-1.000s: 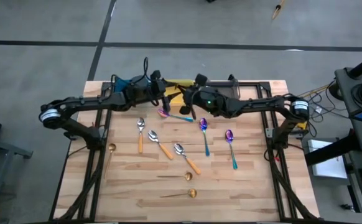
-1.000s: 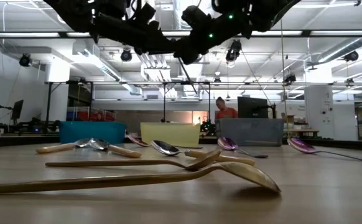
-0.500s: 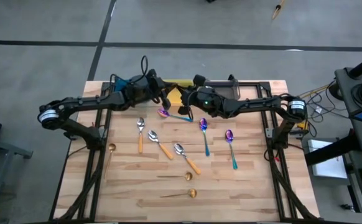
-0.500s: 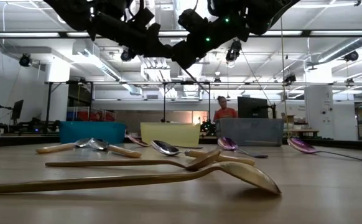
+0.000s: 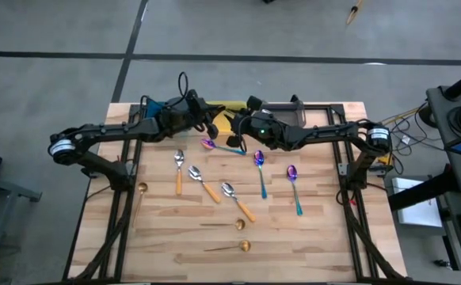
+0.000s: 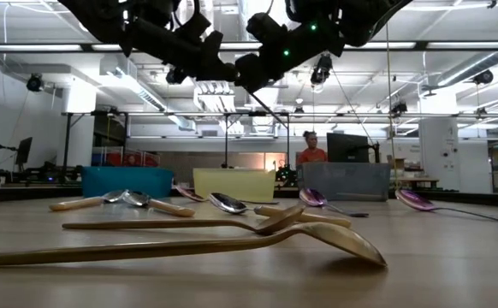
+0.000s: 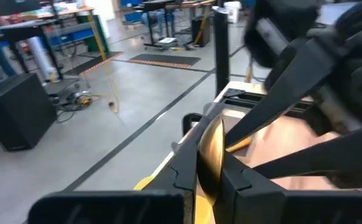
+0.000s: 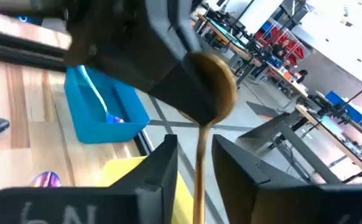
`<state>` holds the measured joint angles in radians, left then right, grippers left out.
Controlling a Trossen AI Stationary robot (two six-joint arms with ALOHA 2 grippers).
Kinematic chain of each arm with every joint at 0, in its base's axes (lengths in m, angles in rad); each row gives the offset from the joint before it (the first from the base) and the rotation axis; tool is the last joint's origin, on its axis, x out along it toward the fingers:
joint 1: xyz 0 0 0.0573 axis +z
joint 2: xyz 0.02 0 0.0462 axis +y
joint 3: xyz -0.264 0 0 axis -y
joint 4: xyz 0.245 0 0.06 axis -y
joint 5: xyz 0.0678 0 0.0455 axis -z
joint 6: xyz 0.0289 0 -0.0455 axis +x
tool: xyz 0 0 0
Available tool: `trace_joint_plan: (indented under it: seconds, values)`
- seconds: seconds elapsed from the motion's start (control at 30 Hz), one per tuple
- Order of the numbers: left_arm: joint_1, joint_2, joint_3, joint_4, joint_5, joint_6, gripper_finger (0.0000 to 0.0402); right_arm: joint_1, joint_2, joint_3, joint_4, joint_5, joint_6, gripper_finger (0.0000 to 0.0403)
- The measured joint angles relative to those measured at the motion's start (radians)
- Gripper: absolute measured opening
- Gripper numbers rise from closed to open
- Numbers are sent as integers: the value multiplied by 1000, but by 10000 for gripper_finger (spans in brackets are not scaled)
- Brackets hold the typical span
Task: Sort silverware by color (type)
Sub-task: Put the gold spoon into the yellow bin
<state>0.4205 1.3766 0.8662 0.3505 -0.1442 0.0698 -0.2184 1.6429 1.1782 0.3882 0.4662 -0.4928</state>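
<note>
Two arms reach inward, meeting high above the table's far edge. Left gripper [image 7: 207, 177] pinches a gold spoon [image 7: 210, 152] by its bowl. Right gripper [image 8: 193, 155] has parted jaws either side of the handle.

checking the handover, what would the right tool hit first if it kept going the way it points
Most likely the left tool, right ahead and shut on the bowl of the all-gold metal spoon, whose handle runs between the right tool's parted fingers. Depth is hard to judge.
</note>
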Motion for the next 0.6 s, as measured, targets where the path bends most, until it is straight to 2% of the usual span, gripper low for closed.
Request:
trace_joint_plan:
  seconds: [0.2, 0.3, 0.43, 0.6]
  values:
    - [32, 0, -18, 13, -13, -34, 2, -5, -68, 0, -41, 2, 35, 115]
    - [55, -1, -25, 13, -12, -44, 2, -22, -119, 0, -139, -25, 73, 116]
    - [81, -14, -26, 17, 33, -65, 1, -104, -196, 0, -323, -204, 204, 116]
    - [90, -39, -47, 65, 75, -75, 1, -264, -258, -32, -434, -532, 349, 116]
